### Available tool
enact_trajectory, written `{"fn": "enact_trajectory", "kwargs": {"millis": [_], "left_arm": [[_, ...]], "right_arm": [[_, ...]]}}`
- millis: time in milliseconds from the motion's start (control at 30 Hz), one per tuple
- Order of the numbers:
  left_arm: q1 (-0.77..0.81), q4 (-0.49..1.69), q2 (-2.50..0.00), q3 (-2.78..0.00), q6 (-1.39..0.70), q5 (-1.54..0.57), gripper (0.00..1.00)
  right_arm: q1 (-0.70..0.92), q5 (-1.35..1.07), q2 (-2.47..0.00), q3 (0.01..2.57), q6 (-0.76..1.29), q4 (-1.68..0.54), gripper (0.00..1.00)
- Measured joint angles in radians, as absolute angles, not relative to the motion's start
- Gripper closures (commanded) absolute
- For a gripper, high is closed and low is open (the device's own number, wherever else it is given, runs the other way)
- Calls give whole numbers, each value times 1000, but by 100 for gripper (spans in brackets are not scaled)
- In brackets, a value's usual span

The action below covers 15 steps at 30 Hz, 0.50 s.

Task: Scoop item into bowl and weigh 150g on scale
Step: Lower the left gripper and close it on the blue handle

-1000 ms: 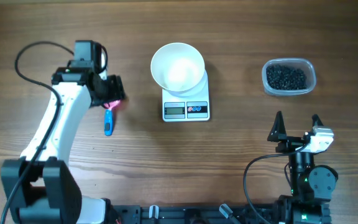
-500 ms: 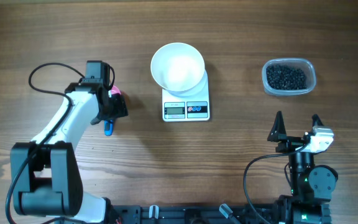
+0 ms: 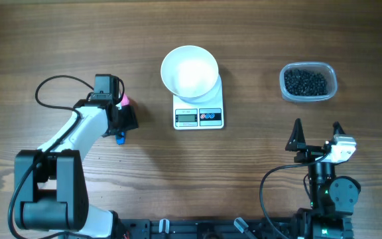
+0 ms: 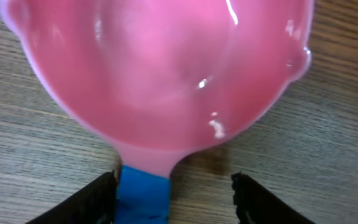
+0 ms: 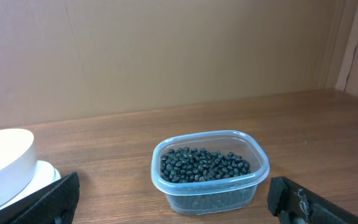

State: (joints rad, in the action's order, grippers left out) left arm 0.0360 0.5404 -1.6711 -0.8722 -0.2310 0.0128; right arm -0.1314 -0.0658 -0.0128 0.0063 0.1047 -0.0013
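The left gripper has slid over the pink scoop, jaws half open astride its blue handle, ready to grip. The right gripper idles wide open, empty. The beans lie in the tub; the bowl tops the scale.

We find the overhead view bright and even: the desk shows sharp grain, and only faint, short shadows sit beside the scale and tub. The inside of the bowl is nearly washed out. In the left wrist view the scoop is close and blurred, with small white glints. In the right wrist view the beans are crisp.
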Motion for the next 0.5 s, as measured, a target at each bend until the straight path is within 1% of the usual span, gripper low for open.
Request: {"fn": "enact_trajectory", "kwargs": {"millis": [33,133,167,267,367,500], "left_arm": [[36,540,-1671,-872,-234,10,25],[36,534,-1671,-872,-238,2,1],[36,533,-1671,-872,-234,1,0],[36,511,-1671,-872,-245,-2,0],[36,442,-1671,-872,-245,-2,1],[36,410,-1671,-871,-242,-2,22]], "right_arm": [[-131,-66,-13,6,105,-1,0],[-131,-66,-13,6,105,-1,0],[-131,-66,-13,6,105,-1,0],[-131,-66,-13,6,105,-1,0],[-131,-66,-13,6,105,-1,0],[-131,-66,-13,6,105,-1,0]]}}
